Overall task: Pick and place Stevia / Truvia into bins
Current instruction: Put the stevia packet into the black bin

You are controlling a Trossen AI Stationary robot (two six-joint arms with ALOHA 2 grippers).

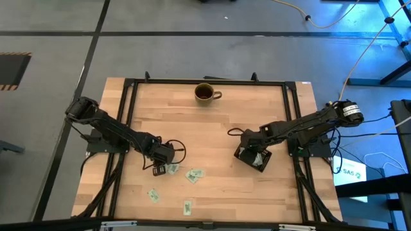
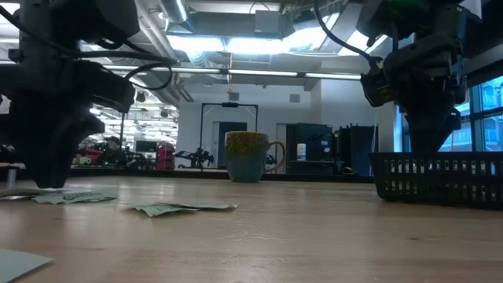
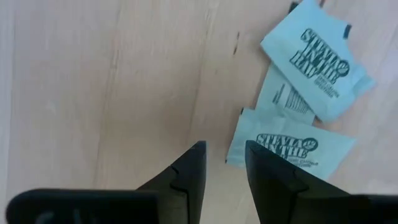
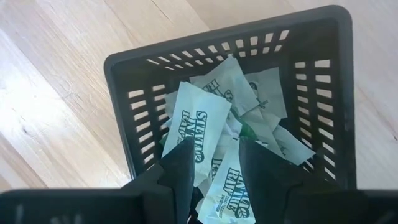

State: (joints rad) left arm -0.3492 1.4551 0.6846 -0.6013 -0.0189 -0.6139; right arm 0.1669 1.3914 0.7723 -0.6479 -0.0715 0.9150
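Already several of the small, flat, pale green and white paper Stevia sachets (image 4: 202, 127) lie heaped inside the black slotted plastic bin (image 4: 140, 81), which sits on the right half of the light wooden table (image 1: 212, 128), so part of the sorting looks done. The right gripper (image 4: 210, 162) hangs directly above that pile with its two dark fingers set a little apart; a sachet shows in the gap between them, but whether it is pinched there or simply lying in the heap below cannot be told from this angle. What remains is a loose scatter on the near-left part of the table: a small overlapping cluster of three sachets (image 3: 298, 112) just beside the left gripper (image 3: 225, 163), and in the high view an overlapping pair to the right of the cluster and two singles nearer the table's front edge, one (image 1: 187, 206) of them close to the front rail. The left gripper is low over the bare wood, its jaws parted and holding nothing, with the nearest sachet's corner just off one finger. A round yellowish-brown and teal ceramic mug (image 1: 204, 93) stands at the far edge, well apart from both arms. By that count, roughly half a dozen sachets are left to move.
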